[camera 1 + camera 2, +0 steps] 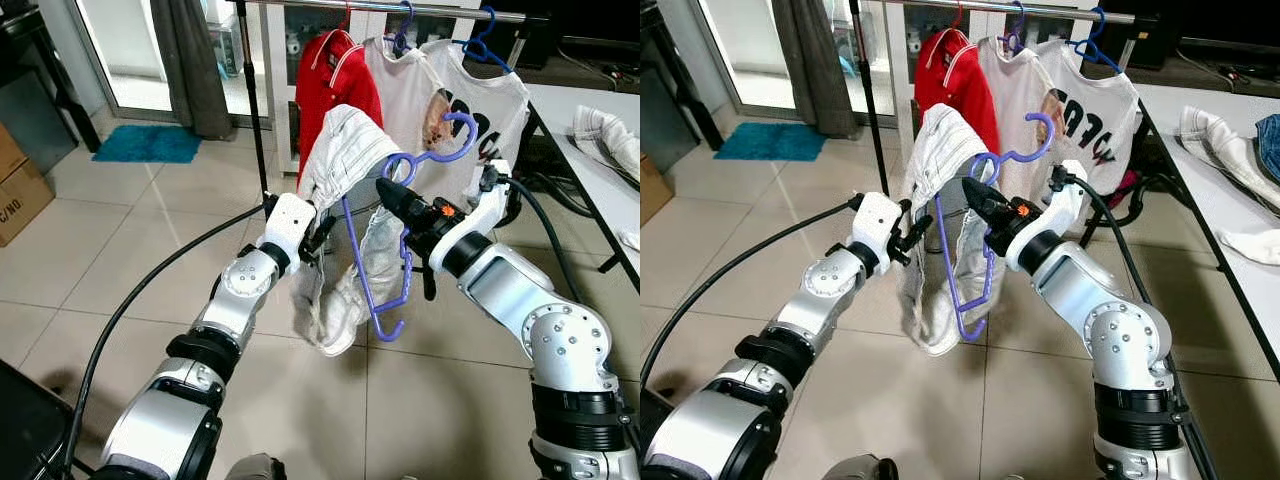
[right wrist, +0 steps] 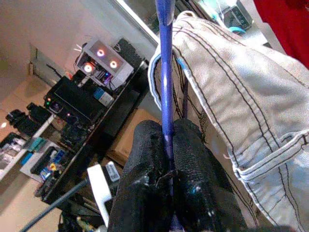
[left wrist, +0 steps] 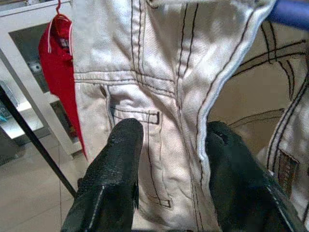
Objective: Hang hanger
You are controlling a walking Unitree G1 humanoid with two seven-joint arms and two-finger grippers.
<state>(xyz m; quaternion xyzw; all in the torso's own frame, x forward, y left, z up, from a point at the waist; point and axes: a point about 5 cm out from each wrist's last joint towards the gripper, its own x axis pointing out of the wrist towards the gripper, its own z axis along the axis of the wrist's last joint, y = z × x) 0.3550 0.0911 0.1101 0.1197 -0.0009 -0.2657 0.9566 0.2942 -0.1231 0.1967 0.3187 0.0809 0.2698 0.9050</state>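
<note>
The right gripper (image 1: pixel 392 196) has its black fingers pinched tight on the purple hanger (image 1: pixel 395 255), held up in front of the clothes rail (image 1: pixel 420 12) with its hook below the bar. White jeans (image 1: pixel 340 160) are draped over the hanger, and the left gripper (image 3: pixel 169 159) sits against them, fingers spread to either side of the denim. On the rail hang a red shirt (image 1: pixel 335 85) and a white printed T-shirt (image 1: pixel 470 95).
</note>
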